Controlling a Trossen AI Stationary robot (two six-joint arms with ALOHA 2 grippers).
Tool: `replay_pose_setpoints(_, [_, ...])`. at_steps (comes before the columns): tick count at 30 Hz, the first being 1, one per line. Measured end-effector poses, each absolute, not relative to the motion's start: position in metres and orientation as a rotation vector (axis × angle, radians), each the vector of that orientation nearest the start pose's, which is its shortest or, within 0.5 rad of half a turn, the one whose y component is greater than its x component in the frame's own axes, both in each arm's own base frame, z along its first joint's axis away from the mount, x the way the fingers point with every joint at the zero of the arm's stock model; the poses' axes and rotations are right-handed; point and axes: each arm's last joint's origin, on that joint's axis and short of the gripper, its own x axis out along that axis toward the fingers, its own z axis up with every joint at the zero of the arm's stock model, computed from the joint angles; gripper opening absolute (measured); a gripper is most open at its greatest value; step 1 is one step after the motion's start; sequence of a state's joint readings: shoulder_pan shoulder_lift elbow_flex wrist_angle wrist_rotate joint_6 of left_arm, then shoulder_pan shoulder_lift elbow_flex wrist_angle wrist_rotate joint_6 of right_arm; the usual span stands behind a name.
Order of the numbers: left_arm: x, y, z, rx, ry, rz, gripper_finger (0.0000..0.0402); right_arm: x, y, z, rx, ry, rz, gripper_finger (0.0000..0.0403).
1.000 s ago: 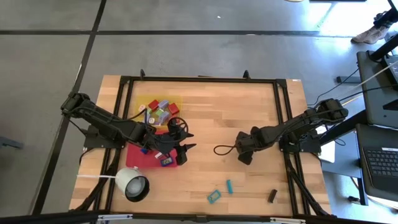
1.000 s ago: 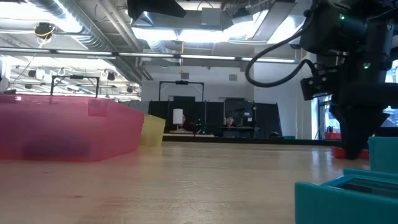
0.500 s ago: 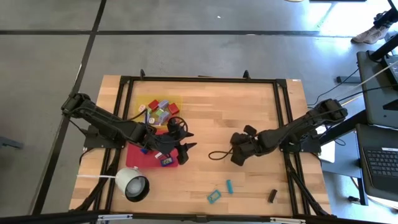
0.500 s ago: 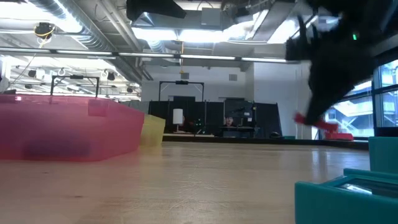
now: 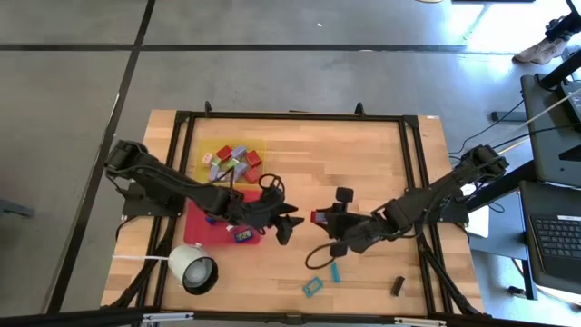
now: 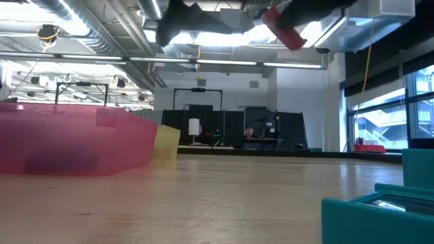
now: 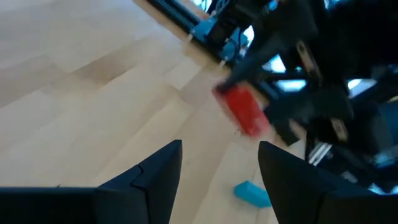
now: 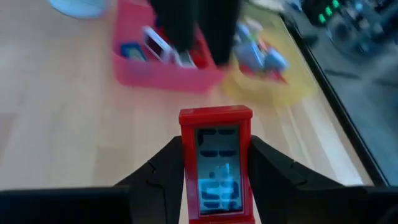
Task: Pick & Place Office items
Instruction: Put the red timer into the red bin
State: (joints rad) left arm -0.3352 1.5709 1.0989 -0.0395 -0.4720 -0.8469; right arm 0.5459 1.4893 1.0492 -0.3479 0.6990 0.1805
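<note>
My right gripper is near the table's middle, shut on a small red rectangular item with a bluish window in its face. That red item shows high above the tabletop in the low view. A thin black cord loop lies beside and below it. My left gripper is open, just left of the red item and right of the red tray. Several small pieces lie in the red tray and in the yellow tray. My right gripper pinches the red item between its two fingers by its long sides, at the end nearest the wrist. The fingers come from the table's right and lie along it, so its free end sticks out ahead. It is lifted clear of the table.
Two teal pieces and a black piece lie near the table's near edge. A white round cup-like thing with a cord sits at the near left. A teal block stands close in the low view. Bare wood spans the far right.
My right gripper has carried the red item from the right part of the table toward the left, raising it from tabletop height to well above it; the black cord trailed along. My left gripper has moved from over the red tray's edge toward the right.
</note>
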Motion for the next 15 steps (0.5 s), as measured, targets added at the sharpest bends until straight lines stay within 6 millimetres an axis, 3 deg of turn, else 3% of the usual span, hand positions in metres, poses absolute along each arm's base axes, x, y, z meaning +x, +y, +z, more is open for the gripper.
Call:
replay_pose_setpoints(9, [0.347, -0.091, 0.257, -0.751, 0.311, 0.342, 0.021, 0.275, 0.146, 0.254, -0.272, 0.617, -0.168, 0.0146])
replay_pose_setpoints(15, [0.365, -0.085, 0.251, -0.835, 0.265, 0.238, 0.0209, 0.278, 0.14, 0.254, -0.266, 0.62, -0.186, 0.0151])
